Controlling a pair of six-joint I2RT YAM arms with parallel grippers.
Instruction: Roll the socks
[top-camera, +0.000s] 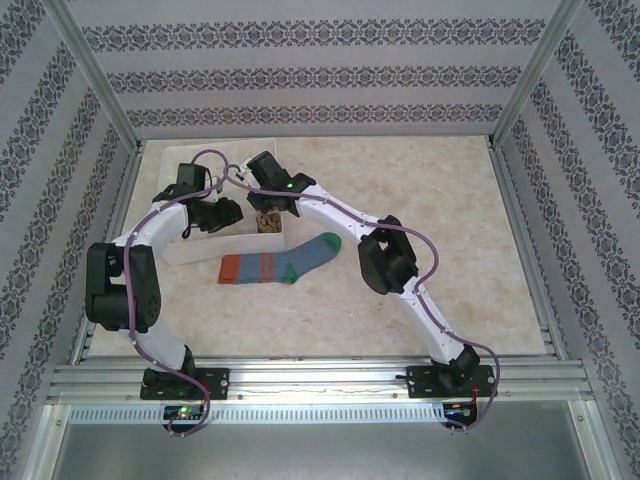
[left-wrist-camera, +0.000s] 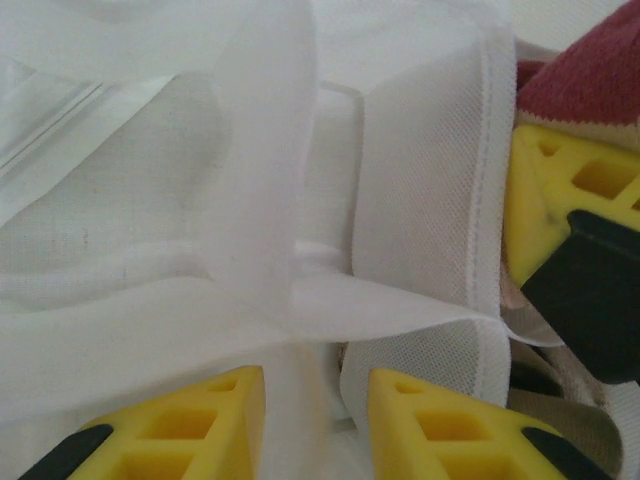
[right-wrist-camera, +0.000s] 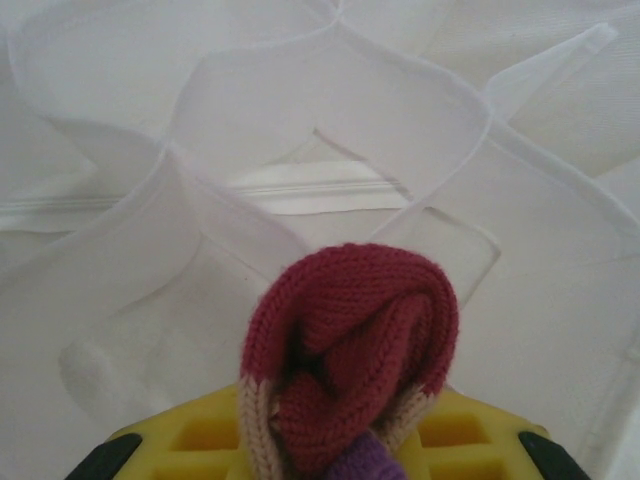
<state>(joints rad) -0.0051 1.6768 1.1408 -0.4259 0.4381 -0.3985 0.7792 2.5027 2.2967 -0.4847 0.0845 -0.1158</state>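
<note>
The blue sock with green toe and orange stripes lies flat on the table in front of the white fabric box. A brown argyle sock sits rolled in the box's right end. My right gripper is shut on the rolled tan sock, maroon toe forward, just above the box's compartments. That sock and a right fingertip also appear at the right of the left wrist view. My left gripper is partly shut inside the box, a thin white divider running between its fingers.
Both arms crowd over the box at the table's back left; the right gripper and left gripper are close together. Patterned walls and aluminium frame rails enclose the beige table.
</note>
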